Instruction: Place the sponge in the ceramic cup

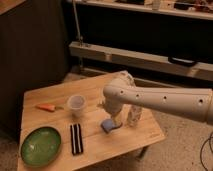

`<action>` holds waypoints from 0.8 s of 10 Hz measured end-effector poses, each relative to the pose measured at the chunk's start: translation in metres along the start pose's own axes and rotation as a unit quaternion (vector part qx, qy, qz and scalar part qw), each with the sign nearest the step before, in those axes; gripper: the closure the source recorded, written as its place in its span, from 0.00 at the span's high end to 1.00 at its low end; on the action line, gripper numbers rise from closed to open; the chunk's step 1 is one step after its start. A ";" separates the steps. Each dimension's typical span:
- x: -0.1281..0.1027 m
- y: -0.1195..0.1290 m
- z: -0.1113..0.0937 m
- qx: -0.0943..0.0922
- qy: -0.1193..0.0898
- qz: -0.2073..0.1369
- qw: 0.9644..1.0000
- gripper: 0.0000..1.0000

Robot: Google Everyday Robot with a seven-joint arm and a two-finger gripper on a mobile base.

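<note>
Camera view shows us the sponge (108,125) on the right half of the tabletop (95,150), set back from the front edge, with bare wood between it and the cup (76,105) up-left. Our tool (116,120) hangs at the sponge's right end, under the bent white arm (150,97); we cannot tell how wide it stands or whether it grips anything. A clear bottle (134,115) stands just right of the tool. A black striped strip (76,138), a green plate (41,146) and an orange piece (47,107) lie further left. The cup stands upright, mouth up.
</note>
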 end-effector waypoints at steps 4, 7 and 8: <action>0.013 0.011 0.045 -0.027 -0.008 -0.017 0.999 0.80; 0.009 0.013 0.064 -0.045 -0.009 -0.029 0.999 0.80; 0.009 0.017 0.073 -0.053 -0.008 -0.031 0.998 0.80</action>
